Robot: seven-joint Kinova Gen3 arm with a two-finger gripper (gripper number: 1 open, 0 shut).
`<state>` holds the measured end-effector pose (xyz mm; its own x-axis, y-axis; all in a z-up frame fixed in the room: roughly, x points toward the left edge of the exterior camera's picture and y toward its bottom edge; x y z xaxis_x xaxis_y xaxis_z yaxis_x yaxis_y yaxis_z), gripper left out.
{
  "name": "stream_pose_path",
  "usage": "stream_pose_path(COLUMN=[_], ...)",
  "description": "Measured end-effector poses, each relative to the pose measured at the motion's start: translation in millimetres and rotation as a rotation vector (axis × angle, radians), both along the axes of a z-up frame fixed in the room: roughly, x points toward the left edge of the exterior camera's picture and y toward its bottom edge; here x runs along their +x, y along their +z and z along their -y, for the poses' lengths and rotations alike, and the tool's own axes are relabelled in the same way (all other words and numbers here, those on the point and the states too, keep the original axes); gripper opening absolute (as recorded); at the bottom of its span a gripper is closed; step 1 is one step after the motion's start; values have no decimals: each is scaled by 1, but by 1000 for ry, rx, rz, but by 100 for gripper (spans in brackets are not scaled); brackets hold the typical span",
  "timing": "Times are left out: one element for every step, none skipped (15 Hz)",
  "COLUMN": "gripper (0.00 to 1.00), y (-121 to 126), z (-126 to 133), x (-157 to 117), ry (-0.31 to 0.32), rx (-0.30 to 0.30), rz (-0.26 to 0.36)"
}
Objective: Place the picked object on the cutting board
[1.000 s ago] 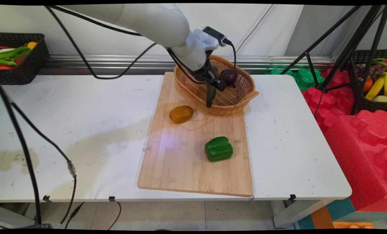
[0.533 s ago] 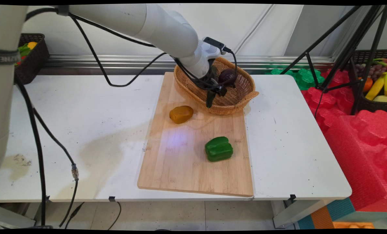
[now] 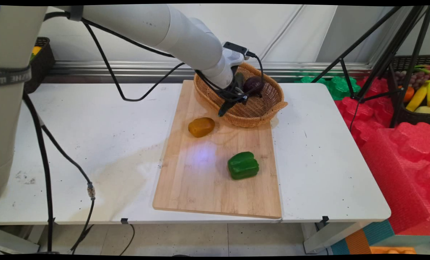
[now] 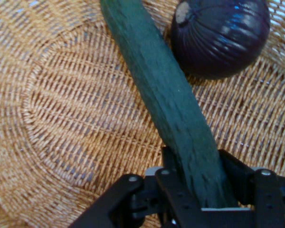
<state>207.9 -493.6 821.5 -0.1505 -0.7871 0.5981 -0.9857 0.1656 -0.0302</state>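
A wooden board (image 3: 215, 173) is laid on the counter (image 3: 92, 144). At its far end a basket (image 3: 269, 108) is seen (a purple onion (image 4: 223, 35) inside). Over the basket, a cucumber (image 4: 166, 95) is held tight by the hand (image 3: 233, 103).

Your arm reaches in from the upper left, angled down to the right; your hand (image 3: 233, 99) is clamped on a long green piece.

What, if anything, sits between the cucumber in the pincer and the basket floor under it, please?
Nothing visible does. The pincer is shut on the cucumber, and bare basket weave shows along it. The onion lies close beside the cucumber's far part, off to one side.
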Motion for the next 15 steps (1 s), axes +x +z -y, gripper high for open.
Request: stream_pose_path(gripper=[0, 0, 0, 0, 0, 0, 0, 0, 0, 0, 0, 0, 0, 0, 0], y=[3, 6, 10, 15, 19, 25, 30, 39, 50, 57, 64, 71, 78, 85, 92], z=[-2, -5, -8, -11, -13, -17, -20, -25, -32, -37, -42, -48, -53, -60, -67], x=[-1, 0, 0, 0, 1, 1, 1, 1, 1, 1, 0, 0, 0, 0, -1], ry=[14, 31, 42, 55, 63, 72, 78, 84, 86, 85, 82, 75, 66, 53, 37], rx=[-12, -28, -42, -59, -71, -89, -100, -121, -143, -156, -168, -179, -190, -200, -208], rz=[-2, -3, -2, 0, 2, 5, 8, 12, 17, 20, 23, 30, 35, 41, 46])
